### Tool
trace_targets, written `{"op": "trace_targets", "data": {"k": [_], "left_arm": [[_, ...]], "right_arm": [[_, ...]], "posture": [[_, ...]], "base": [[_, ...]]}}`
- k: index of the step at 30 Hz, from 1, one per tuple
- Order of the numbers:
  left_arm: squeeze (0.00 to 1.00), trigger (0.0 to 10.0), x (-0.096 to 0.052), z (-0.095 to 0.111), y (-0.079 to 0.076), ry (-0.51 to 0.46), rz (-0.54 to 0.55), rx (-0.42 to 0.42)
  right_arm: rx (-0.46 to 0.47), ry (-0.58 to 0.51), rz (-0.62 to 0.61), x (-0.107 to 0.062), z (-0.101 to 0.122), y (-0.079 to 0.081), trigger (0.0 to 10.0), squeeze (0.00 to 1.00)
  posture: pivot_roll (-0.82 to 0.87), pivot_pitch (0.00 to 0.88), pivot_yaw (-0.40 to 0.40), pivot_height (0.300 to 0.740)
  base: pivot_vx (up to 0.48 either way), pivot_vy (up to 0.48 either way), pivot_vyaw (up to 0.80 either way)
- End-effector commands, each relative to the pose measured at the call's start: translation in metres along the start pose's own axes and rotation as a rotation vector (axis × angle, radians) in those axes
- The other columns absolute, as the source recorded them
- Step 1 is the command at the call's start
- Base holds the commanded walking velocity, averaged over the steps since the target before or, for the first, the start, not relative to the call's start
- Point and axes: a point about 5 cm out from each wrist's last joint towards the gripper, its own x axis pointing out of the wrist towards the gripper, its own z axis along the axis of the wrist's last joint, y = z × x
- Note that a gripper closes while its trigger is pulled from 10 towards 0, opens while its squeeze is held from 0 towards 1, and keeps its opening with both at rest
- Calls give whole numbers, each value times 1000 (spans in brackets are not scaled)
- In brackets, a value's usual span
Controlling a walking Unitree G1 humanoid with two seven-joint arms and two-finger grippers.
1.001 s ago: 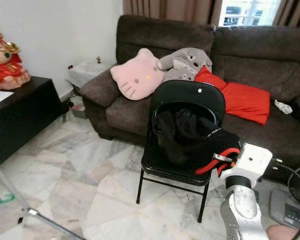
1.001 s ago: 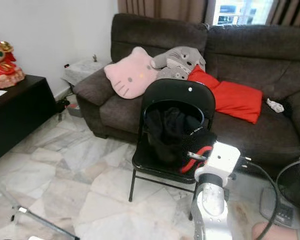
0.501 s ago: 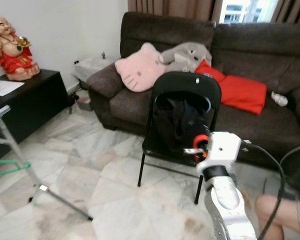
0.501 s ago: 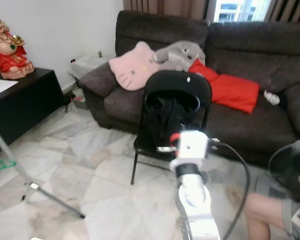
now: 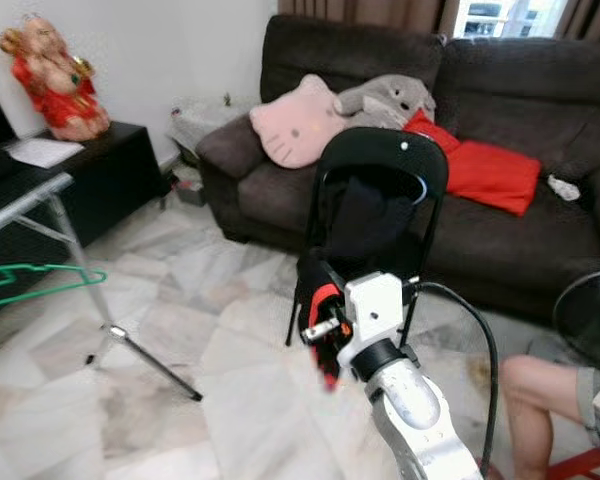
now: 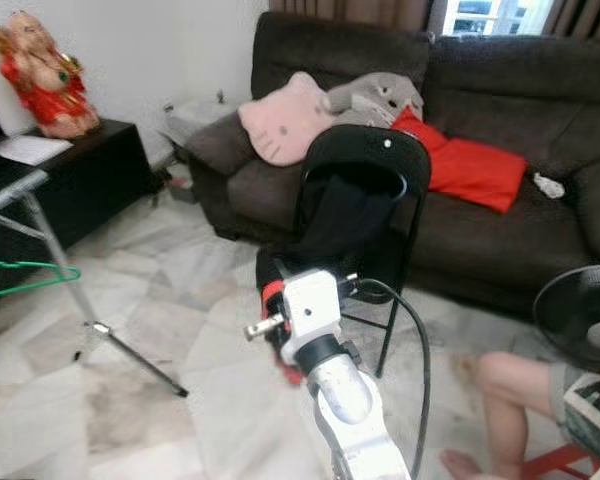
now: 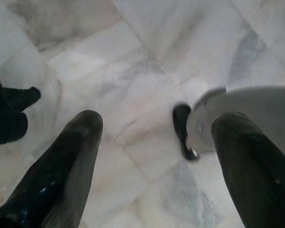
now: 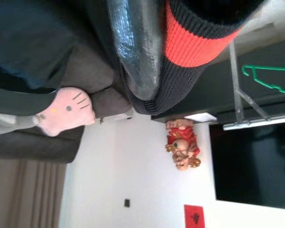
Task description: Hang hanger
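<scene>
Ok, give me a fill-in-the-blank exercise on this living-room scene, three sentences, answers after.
1. The right gripper is shut on a black garment with a band of ____ colour.
2. The green hanger hangs on the metal rack, to the robot's ____.
3. The folding chair stands in front of a dark ____, which holds a pink cat-face cushion.

Missing words: red; left; sofa
</scene>
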Motion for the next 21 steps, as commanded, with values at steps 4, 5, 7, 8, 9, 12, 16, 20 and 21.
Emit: {"op": "trace_targets", "data": {"k": [4, 5, 7, 8, 9, 12, 16, 20, 21], "left_arm": [[0, 10000, 1, 5, 5, -13, 22, 0], [0, 10000, 1, 5, 5, -10, 22, -1], [0, 10000, 1, 4, 5, -6, 22, -3], [0, 10000, 0, 3, 5, -4, 23, -4], [0, 10000, 0, 3, 5, -4, 23, -4], [0, 10000, 0, 1, 5, 6, 25, -6], [0, 10000, -1, 0, 6, 13, 34, -8], [0, 10000, 0, 0, 7, 17, 48, -15], [0, 10000, 0, 0, 7, 21, 49, -16]], "right_arm": [[28, -35, 151, 4, 9, 25, 10000, 0], [28, -28, 167, 4, 8, 28, 10000, 0], [29, -14, 182, 3, 5, 30, 10000, 0], [35, -7, 182, 3, 4, 30, 10000, 0], [35, -7, 182, 3, 4, 30, 10000, 0], [28, 86, 55, 5, -10, 14, 10000, 0], [82, 139, -188, 3, -20, -18, 10000, 0], [142, 148, -370, -4, -21, -47, 10000, 0], [132, 146, -373, -5, -21, -49, 10000, 0]], "posture": [[-55, 0, 23, 740], [-54, 0, 22, 740], [-54, 0, 22, 740], [-55, 0, 21, 740], [-55, 0, 21, 740], [-54, 0, 23, 740], [-40, 0, 24, 740], [-42, 0, 20, 740], [-45, 0, 20, 740]], "base": [[0, 0, 0], [0, 0, 0], [0, 0, 0], [0, 0, 0], [0, 0, 0], [0, 0, 0], [0, 0, 0], [0, 0, 0], [0, 0, 0]]}}
